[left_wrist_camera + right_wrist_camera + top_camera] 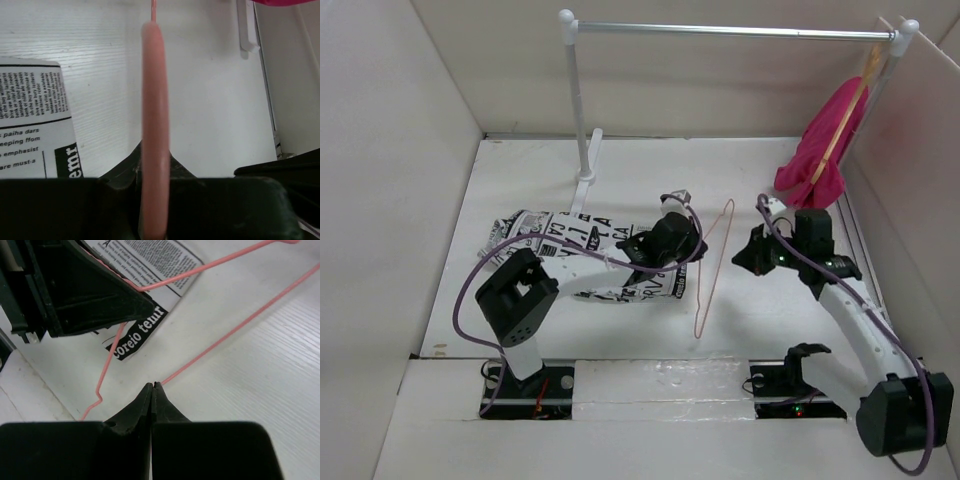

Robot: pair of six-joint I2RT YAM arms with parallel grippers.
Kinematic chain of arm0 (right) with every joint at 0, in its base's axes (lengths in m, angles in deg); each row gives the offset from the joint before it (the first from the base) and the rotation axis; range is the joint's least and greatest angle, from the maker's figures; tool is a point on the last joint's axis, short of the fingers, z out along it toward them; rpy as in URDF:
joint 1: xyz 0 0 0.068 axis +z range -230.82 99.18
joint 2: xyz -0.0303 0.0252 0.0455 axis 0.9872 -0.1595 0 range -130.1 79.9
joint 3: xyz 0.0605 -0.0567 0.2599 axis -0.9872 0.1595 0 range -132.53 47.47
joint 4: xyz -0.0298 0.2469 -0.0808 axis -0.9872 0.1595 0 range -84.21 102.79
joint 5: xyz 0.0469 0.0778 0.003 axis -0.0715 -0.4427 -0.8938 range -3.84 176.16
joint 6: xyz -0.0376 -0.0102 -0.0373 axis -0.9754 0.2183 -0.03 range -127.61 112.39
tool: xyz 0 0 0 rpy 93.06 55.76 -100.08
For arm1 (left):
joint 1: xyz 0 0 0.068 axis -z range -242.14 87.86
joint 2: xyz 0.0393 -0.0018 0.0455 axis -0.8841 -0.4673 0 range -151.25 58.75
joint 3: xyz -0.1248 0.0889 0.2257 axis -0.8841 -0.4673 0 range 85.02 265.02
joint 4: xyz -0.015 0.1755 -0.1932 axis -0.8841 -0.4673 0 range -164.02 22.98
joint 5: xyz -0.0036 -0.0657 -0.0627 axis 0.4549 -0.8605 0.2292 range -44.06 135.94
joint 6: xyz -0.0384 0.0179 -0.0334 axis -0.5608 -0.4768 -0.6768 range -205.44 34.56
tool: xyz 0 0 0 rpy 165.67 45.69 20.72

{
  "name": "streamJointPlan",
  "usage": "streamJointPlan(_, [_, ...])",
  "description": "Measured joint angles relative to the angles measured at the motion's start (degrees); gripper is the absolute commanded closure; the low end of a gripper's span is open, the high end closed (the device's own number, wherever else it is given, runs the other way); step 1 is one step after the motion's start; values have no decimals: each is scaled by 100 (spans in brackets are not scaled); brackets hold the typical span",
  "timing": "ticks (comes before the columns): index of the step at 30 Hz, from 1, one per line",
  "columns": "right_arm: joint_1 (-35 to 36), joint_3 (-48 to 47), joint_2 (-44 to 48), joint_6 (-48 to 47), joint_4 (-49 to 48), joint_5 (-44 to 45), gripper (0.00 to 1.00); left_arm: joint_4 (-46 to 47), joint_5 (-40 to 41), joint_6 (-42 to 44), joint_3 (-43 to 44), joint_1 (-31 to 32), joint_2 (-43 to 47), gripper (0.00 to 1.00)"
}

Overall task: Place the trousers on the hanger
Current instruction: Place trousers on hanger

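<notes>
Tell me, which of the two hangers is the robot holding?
The thin salmon-pink wire hanger, pinched by the left gripper. The pale wooden hanger hangs on the rail, carrying a magenta garment.

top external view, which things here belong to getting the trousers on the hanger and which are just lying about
In the job: newsprint trousers, salmon wire hanger, left gripper clamped on it, right gripper at its wire.
Just lying about: magenta garment, wooden hanger carrying it, clothes rail.
</notes>
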Motion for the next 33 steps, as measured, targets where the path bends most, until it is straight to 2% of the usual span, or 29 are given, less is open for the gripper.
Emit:
streamJointPlan(4, [835, 149, -761, 367, -822, 330, 79, 179, 216, -118, -433, 2, 55, 100])
streamJointPlan(9, [1447, 256, -1987, 848, -2015, 750, 57, 192, 509, -140, -654, 0, 55, 100])
streamJointPlan(18, [1928, 282, -3720, 1547, -3650, 1161, 42, 184, 1012, 31, -678, -48, 74, 100])
streamJointPlan(20, [2017, 269, -3974, 1757, -4155, 1088, 42, 149, 1156, 101, -680, -76, 74, 100])
streamJointPlan(21, [2044, 269, -4074, 1873, -4398, 1062, 42, 144, 1187, 118, -682, -109, 74, 100])
streamJointPlan(23, [2087, 275, -4282, 2103, -4861, 1040, 54, 144, 1239, 138, -684, -186, 74, 100])
streamJointPlan(24, [2116, 284, -4385, 2221, -5066, 1038, 63, 151, 1250, 149, -686, -199, 74, 100])
streamJointPlan(25, [2135, 319, -4474, 2345, -5287, 1047, 80, 155, 1250, 155, -693, -205, 74, 100])
streamJointPlan(28, [2168, 546, -4612, 2684, -5764, 1080, 98, 166, 1270, 188, -710, -203, 76, 100])
streamJointPlan(30, [2157, 669, -4529, 2796, -5884, 1088, 100, 144, 1300, 254, -739, -197, 111, 100])
streamJointPlan(33, [2083, 782, -4059, 2726, -5482, 1082, 100, 79, 1401, 420, -741, -199, 173, 100])
